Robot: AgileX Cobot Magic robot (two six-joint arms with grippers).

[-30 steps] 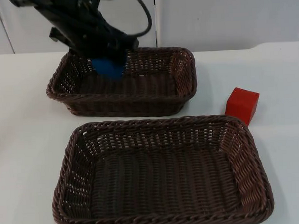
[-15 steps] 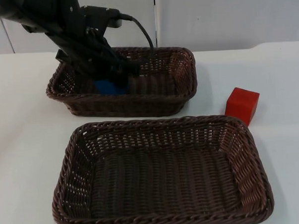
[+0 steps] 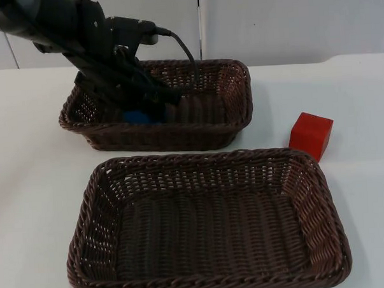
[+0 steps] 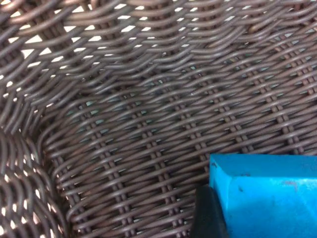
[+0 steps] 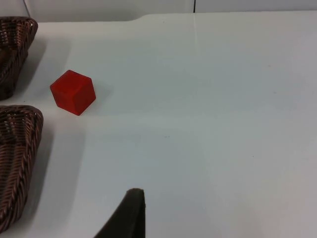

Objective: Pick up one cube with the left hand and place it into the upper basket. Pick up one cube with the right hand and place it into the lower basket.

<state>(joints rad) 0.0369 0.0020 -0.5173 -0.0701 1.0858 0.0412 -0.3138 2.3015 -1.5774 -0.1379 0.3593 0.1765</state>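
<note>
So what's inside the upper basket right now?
The left gripper reaches into the upper basket with the blue cube at its fingertip. The arm covers most of the cube from above.

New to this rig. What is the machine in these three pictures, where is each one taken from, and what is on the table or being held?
It is a robot with two black arms at a white table. One picture looks down from a fixed camera; the other two come from cameras on the wrists. The left gripper is down inside the upper basket, holding a blue cube close to the woven floor. The lower basket holds nothing. A red cube sits on the table beside the baskets. The right arm waits; one fingertip of its gripper shows above the bare table.
</note>
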